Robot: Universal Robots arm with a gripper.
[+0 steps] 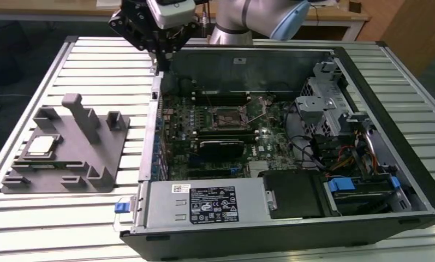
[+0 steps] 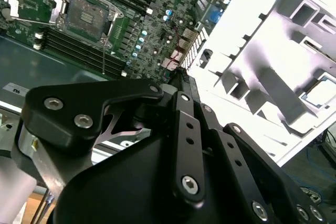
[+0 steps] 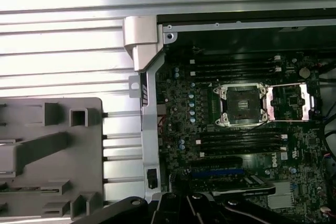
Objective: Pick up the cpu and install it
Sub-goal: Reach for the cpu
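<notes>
Slatted metal tabletop (image 1: 79, 60) carried an open case (image 1: 275, 240) and, at the exterior view's left, a grey tray (image 1: 104, 147). We found the cpu (image 1: 42, 145) lying flat in a recess of that tray, metal top upward, well apart from the gripper (image 1: 159, 60). The gripper hung above the far end of the case's left wall, between tray and socket (image 1: 226, 117). Its jaws appeared closed on each other and held nothing, as the converging links in the second wrist view (image 2: 180, 73) suggested. We judged the cpu light, thin and rigid, with a smooth lid likely to slip under a flat pinch and an underside too delicate to touch. Opposite side edges seemed the sound place to grasp, kept level. In the first wrist view the socket (image 3: 242, 100) lay bare, its plate swung aside. Several matters stayed uncertain. The recess walls hid part of the cpu's edges, so we could not tell how much rim stood free. The second wrist view cut the cpu (image 2: 320, 95) at the frame edge. Socket contacts and the cpu's orientation marks were too fine to make out.
</notes>
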